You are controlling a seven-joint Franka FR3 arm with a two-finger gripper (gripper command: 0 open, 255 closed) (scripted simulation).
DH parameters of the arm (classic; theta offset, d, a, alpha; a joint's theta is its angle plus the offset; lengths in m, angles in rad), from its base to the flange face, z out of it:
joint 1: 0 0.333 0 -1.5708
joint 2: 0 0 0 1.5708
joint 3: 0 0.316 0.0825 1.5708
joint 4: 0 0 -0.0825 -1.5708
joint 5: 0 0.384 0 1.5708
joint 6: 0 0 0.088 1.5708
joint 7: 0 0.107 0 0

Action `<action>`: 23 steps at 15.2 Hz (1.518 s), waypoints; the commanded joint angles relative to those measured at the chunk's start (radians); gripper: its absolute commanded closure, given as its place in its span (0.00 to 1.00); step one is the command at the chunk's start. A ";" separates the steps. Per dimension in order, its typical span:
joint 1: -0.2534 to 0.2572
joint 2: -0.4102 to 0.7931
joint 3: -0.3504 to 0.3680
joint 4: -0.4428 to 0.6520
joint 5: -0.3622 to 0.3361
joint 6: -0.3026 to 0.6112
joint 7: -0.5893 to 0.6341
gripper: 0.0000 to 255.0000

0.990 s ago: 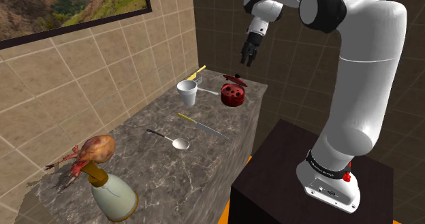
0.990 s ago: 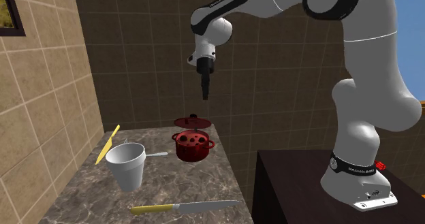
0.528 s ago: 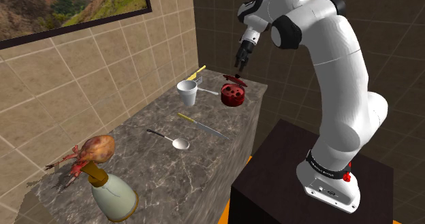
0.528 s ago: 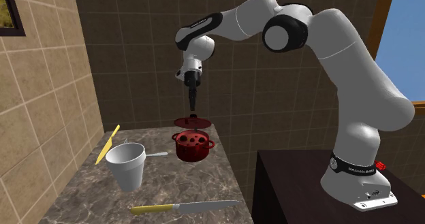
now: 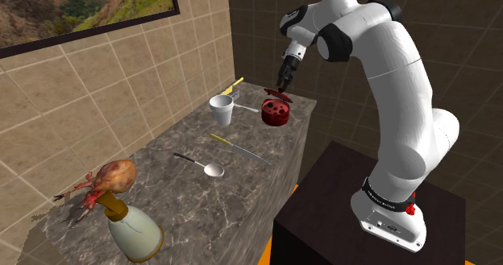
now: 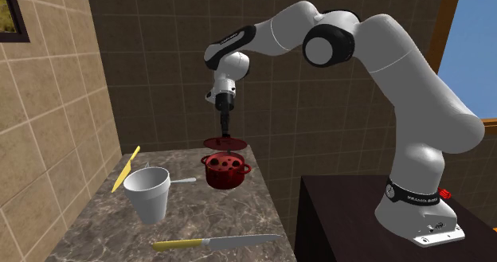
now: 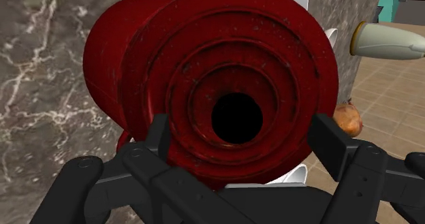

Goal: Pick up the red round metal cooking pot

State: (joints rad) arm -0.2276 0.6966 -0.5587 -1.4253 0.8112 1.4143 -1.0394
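Observation:
A dark red round pot [image 5: 275, 113] with small side handles stands near the far end of the marble counter [image 5: 173, 195]. Its red lid [image 5: 279, 93] sits raised and tilted just above the rim. In the second exterior view the pot [image 6: 225, 170] has the lid [image 6: 225, 142] right over it. My black gripper [image 5: 282, 84] points down, its tips just above the lid [image 7: 235, 73]. Seen from the wrist, the gripper [image 7: 244, 137] is open, its fingers [image 7: 161, 134] apart in front of the lid and clasping nothing. The pot body [image 7: 109, 59] shows behind the lid.
A white cup [image 5: 222, 110] stands beside the pot, with a yellow utensil [image 5: 234, 84] against the tiled wall. A yellow-handled knife [image 5: 236, 148] and a spoon [image 5: 201, 166] lie mid-counter. At the near end a vase [image 5: 133, 229] stands beside a roast chicken. The dark stand [image 5: 363, 215] adjoins the counter.
The arm has swung toward the shoulder view's left and come down, bringing the gripper from a little higher up to just over the pot's lid. The pot and lid have not moved.

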 commanded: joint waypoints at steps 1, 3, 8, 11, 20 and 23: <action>0.000 0.002 0.000 -0.001 0.001 0.003 -0.002 1.00; 0.000 0.002 0.000 -0.001 0.001 0.003 -0.002 1.00; 0.000 0.002 0.000 -0.001 0.001 0.002 -0.002 1.00; 0.000 -0.004 -0.001 0.003 -0.001 -0.005 0.004 1.00; -0.005 -0.050 -0.010 0.052 -0.016 -0.078 0.053 1.00; -0.009 -0.062 -0.012 0.073 -0.019 -0.103 0.071 1.00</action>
State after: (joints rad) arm -0.2372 0.6439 -0.5694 -1.3554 0.7941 1.3197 -0.9740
